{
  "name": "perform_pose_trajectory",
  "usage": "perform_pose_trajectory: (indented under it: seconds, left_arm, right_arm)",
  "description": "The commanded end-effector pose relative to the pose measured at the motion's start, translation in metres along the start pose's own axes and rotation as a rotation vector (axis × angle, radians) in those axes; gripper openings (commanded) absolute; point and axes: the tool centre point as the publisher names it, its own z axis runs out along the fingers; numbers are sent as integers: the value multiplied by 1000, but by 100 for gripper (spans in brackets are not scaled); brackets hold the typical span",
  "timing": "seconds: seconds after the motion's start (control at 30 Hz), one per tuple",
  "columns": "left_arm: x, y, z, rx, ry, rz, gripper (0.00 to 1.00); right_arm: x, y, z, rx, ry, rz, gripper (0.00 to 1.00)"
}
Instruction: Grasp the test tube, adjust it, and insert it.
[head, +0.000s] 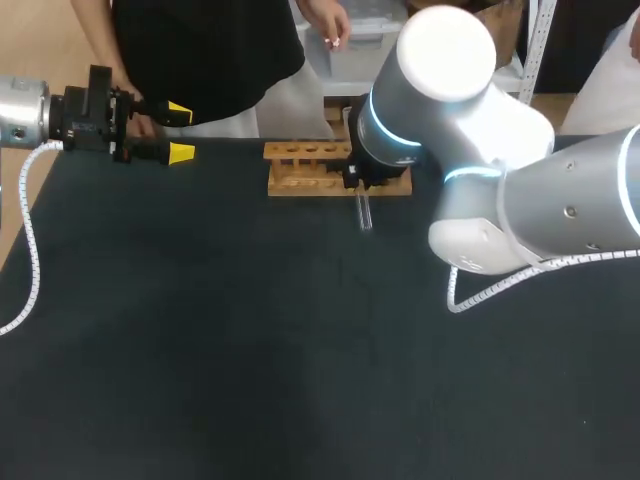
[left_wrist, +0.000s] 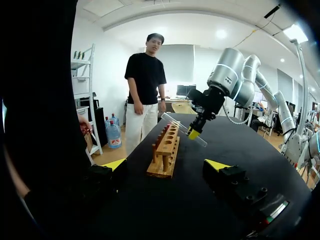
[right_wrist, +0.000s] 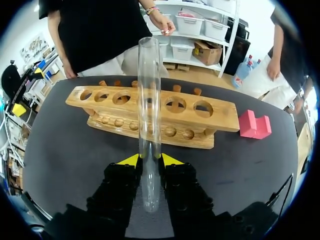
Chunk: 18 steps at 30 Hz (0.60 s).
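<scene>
Right gripper (right_wrist: 150, 159) clamped narrow on test tube (right_wrist: 149, 90), wooden rack (right_wrist: 210, 120) just beyond; left gripper (head: 180, 131) wide open, empty

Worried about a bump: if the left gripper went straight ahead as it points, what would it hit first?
Most likely the near end of the wooden rack; it sits straight ahead of the left gripper, though depth is unclear.

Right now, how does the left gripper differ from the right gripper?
The left gripper is open, fingers spread wide with nothing between them; the right gripper is shut on the test tube, fingers close together. The left gripper sits at the far left edge of the table, away from the wooden rack; the right gripper has the rack just ahead of it. Both have yellow fingertips.
</scene>
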Motion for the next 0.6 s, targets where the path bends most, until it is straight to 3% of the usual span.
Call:
perform_pose_trajectory:
  seconds: [0.03,0.6]
  left_arm:
    - [1,1,0,0,-2,2,100]
    - [1,1,0,0,-2,2,100]
  right_arm:
    - [4,-2,-12,6,-25,17,0]
    - [2,-9,-77,27,-187,107,0]
